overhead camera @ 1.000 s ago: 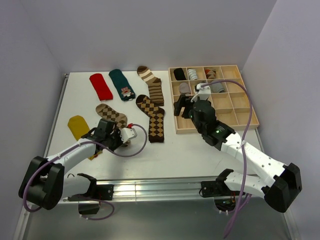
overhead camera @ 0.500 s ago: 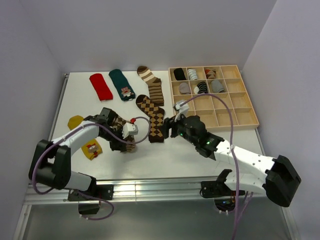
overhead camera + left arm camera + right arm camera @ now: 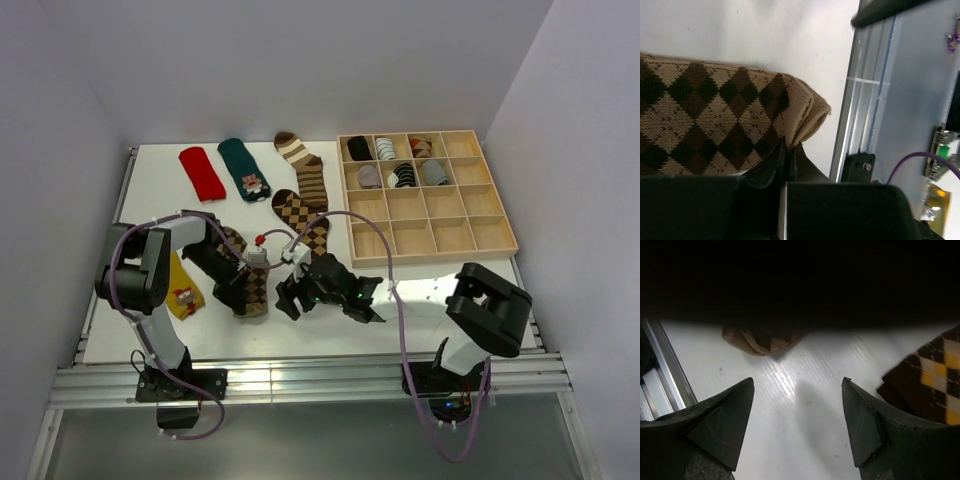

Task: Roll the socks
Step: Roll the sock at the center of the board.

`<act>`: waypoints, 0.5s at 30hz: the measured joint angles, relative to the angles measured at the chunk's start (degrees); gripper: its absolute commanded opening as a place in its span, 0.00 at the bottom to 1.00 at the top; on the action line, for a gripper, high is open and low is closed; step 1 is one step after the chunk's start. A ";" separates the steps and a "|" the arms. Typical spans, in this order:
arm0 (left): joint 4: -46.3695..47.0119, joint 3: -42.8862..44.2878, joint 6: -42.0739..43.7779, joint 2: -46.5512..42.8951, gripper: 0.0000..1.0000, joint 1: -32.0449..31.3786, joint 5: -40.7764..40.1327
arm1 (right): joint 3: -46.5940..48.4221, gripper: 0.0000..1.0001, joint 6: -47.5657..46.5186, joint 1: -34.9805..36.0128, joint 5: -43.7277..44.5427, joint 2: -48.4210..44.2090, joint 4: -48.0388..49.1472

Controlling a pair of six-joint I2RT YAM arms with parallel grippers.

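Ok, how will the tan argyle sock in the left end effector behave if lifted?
Probably floppy: the tan argyle sock is soft knit, its cuff bunching at the left end effector. Likely light, being thin fabric. Its folded end may well sag open.

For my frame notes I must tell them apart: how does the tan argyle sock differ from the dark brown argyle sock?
Colour: the tan argyle sock has beige and brown diamonds; the dark brown argyle sock has brown and yellow ones. State: the left gripper is shut on the tan sock's edge; the dark sock lies unheld. Both share the diamond pattern.
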 measured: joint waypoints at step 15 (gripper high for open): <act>-1.44 0.17 0.35 4.37 0.00 1.09 0.85 | 8.07 0.80 -2.16 5.77 -1.25 11.37 1.99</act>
